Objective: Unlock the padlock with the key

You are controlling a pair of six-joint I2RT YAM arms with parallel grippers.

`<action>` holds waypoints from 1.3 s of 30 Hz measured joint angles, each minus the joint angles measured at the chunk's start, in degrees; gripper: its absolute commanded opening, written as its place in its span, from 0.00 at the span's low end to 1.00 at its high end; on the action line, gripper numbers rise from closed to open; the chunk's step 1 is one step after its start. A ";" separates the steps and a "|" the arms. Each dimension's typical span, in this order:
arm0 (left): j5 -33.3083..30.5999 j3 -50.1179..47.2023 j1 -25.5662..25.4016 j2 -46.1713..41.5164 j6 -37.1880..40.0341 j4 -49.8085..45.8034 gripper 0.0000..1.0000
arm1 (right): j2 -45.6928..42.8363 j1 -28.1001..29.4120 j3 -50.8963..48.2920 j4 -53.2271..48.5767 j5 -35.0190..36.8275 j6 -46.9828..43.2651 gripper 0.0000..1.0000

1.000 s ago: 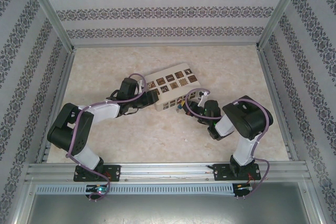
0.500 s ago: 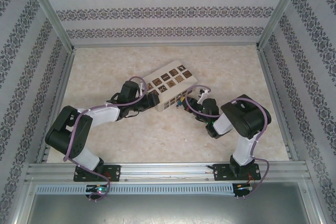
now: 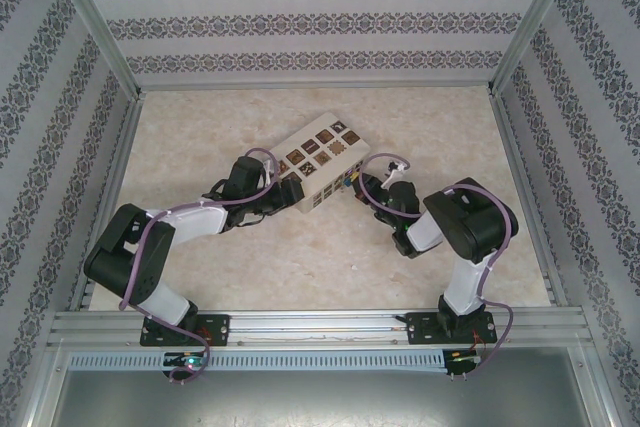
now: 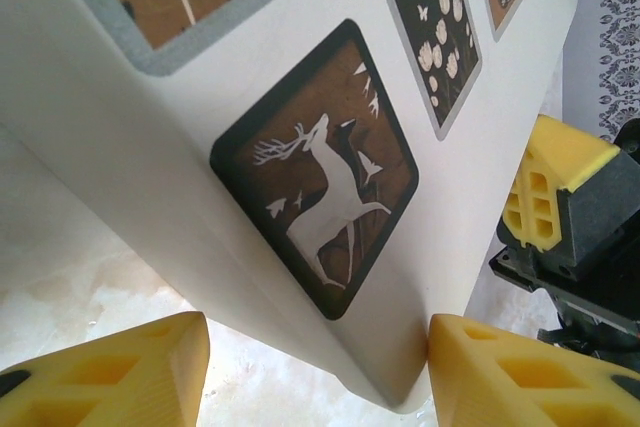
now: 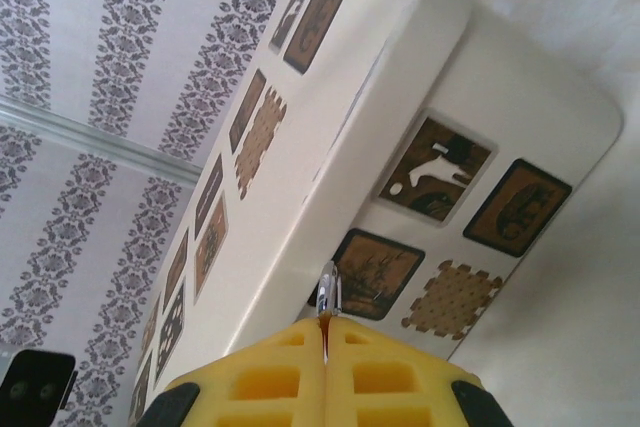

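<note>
A white box with brown picture tiles [image 3: 318, 152] lies mid-table. My left gripper [image 3: 288, 192] is at its near left corner. In the left wrist view the jaws [image 4: 315, 377] stand open around that corner of the box [image 4: 200, 197]: the right finger [image 4: 520, 372] touches it and the left finger [image 4: 110, 372] stands apart. My right gripper [image 3: 362, 185] is at the box's right end. Its yellow fingers [image 5: 326, 325] are shut on a thin metal key [image 5: 330, 292], whose tip sits against the box's side [image 5: 400, 77] just under the lid edge. The padlock is hidden.
Patterned walls with aluminium posts [image 3: 515, 37] enclose the table on three sides. A metal rail [image 3: 320, 325] runs along the near edge. Bare beige tabletop [image 3: 330, 257] lies between the arms. A finger of the right gripper [image 4: 560, 182] shows just past the box corner.
The right gripper moved toward the back at the box's right end. The box shifted slightly toward the back. The left gripper's jaws widened a little at the box corner.
</note>
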 measured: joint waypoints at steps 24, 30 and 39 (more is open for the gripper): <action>-18.14 -4.50 2.54 -29.64 12.96 -14.27 0.77 | -46.71 -2.21 -5.07 -48.96 -6.45 -17.77 0.00; -22.08 -7.76 4.33 -35.87 16.70 -16.22 0.84 | -55.60 -2.16 -1.97 -69.37 -10.08 -21.03 0.00; -25.90 -9.38 5.01 -42.10 21.75 -16.35 0.91 | -60.52 2.05 -0.79 -86.71 -11.76 -21.68 0.00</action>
